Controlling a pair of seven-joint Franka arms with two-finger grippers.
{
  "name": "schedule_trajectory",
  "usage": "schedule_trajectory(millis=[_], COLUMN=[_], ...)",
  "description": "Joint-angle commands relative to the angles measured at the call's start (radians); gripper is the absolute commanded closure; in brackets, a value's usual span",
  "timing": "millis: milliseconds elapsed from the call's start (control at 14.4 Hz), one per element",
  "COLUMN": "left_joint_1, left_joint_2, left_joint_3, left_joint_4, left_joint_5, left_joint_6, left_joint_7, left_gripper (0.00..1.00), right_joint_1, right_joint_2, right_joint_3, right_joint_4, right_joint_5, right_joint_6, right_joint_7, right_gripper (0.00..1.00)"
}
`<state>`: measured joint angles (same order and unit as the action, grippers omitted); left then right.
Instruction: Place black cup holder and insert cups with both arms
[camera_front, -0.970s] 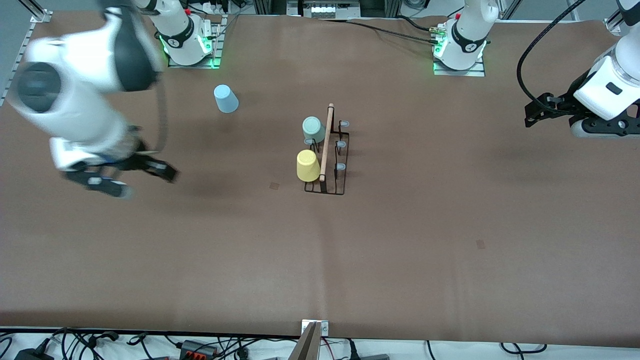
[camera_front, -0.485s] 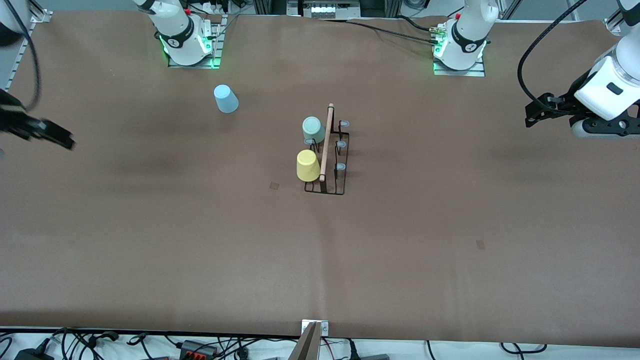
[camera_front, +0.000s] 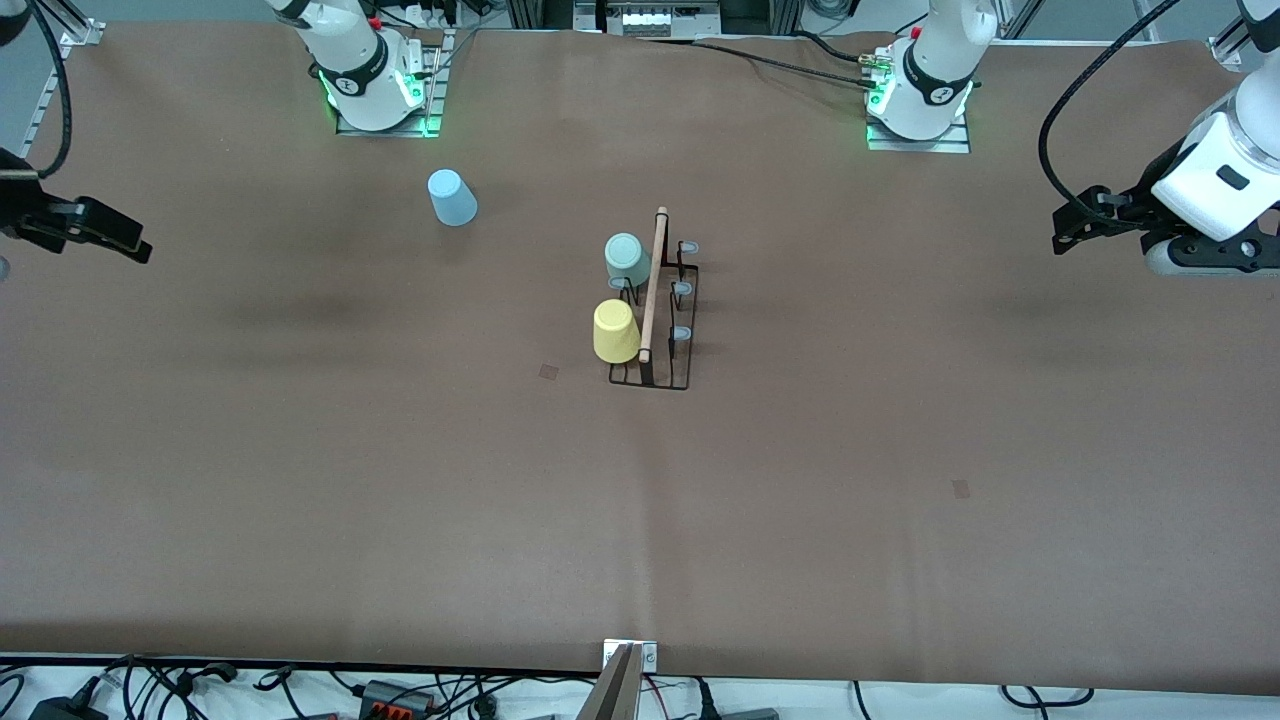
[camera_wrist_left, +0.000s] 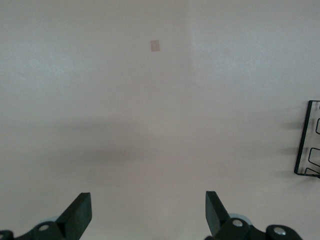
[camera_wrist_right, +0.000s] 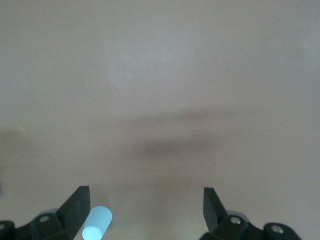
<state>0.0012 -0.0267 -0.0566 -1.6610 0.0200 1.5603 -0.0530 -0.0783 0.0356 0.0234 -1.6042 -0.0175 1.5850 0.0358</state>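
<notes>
rack: black cup holder mid-counter, we see green cup and yellow cup on it
blue cup: on the counter, loose
left gripper: fingers open, empty
right gripper: same

Wide bare tabletop all round for approach; only obstacles are the black cup holder mid-table w/ green cup & yellow cup on its right-arm side, its other pegs probably free, plus the blue cup standing apart nr the right arm's base.
</notes>
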Motion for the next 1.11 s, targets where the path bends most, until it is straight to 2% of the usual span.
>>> schedule_trajectory(millis=[0,346,554,1039], left_joint_1=[-0.001,-0.003,-0.003,-0.003], left_joint_2=[0.011,0.011,0.011,0.007], left_joint_3=[-0.003,-0.003,-0.003,-0.003], left_joint_4=[0.050,0.050,0.049,0.043], left_joint_5=[-0.014,-0.015,-0.022,-0.022], left_joint_6=[-0.052,-0.046,-0.036,-0.032], left_joint_7=[0.019,0.019,0.019,0.019], left_gripper=[0.00,0.00,0.00,0.00], right_joint_1=[-0.001,0.011,0.028,0.026], right_joint_2=[-0.006,0.015,0.061,0.058], right_joint_3=[0.015,0.001,-0.014,-0.014], right_joint_4=[0.010,0.021,0.093,0.090], right_joint_5=[0.002,0.010,0.005,0.014], right_joint_6=[-0.003,0.000,0.000,-0.003], right_joint_7=[-0.028,-0.031,-0.037,-0.031], right_gripper=[0.00,0.00,0.00,0.00])
